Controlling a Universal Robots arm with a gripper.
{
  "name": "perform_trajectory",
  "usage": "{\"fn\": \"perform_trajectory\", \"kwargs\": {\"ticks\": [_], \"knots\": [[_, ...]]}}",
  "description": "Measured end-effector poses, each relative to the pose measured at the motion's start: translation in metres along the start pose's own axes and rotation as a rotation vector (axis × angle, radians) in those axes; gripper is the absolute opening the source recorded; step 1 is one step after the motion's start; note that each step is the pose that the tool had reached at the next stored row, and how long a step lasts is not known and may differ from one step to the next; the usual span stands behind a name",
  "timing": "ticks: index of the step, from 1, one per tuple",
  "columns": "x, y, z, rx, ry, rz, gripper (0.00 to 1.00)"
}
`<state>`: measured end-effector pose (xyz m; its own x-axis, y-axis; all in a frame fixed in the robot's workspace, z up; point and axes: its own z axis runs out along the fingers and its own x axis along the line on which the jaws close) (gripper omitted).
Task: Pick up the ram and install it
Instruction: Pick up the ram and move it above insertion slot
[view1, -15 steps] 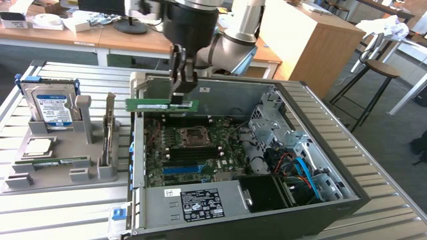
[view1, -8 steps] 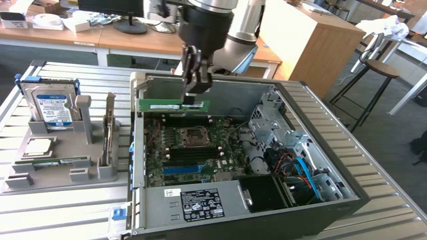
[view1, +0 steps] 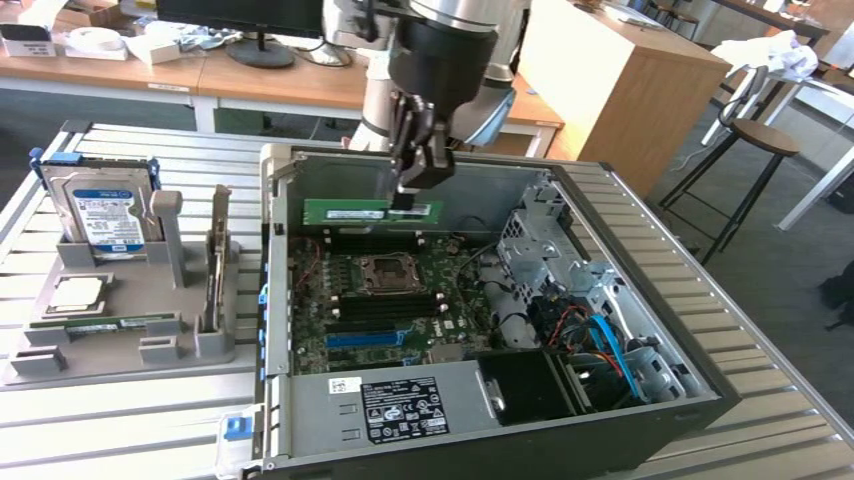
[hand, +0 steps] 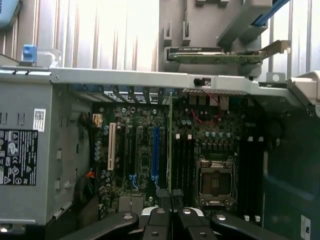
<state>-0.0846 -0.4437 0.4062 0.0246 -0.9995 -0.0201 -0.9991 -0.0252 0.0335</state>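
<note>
Ram (view1: 350, 212) hangs level in the upper middle of the exterior view, pinched near its right end by the gripper (view1: 416, 188), whose fingers are clamped together on it. The rest of the stick juts toward the exterior view's left. In the wrist view it shows edge-on (hand: 170, 135), a thin green strip running out from the gripper (hand: 170, 207). Beneath it lies the motherboard (view1: 387, 300) inside the open computer case (view1: 497, 190). A grey holder (view1: 120, 300) sits at the frame's left on the tabletop (view1: 134, 420).

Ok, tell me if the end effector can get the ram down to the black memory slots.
Probably yes: the end effector holds the ram over the open case, with nothing visible between it and the memory slots beside the CPU socket.
</note>
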Motion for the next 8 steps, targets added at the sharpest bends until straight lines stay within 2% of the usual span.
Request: {"fn": "perform_trajectory", "kwargs": {"ticks": [8], "knots": [[0.001, -0.022, -0.0007, 0.0, 0.0, 0.0, 0.11]]}}
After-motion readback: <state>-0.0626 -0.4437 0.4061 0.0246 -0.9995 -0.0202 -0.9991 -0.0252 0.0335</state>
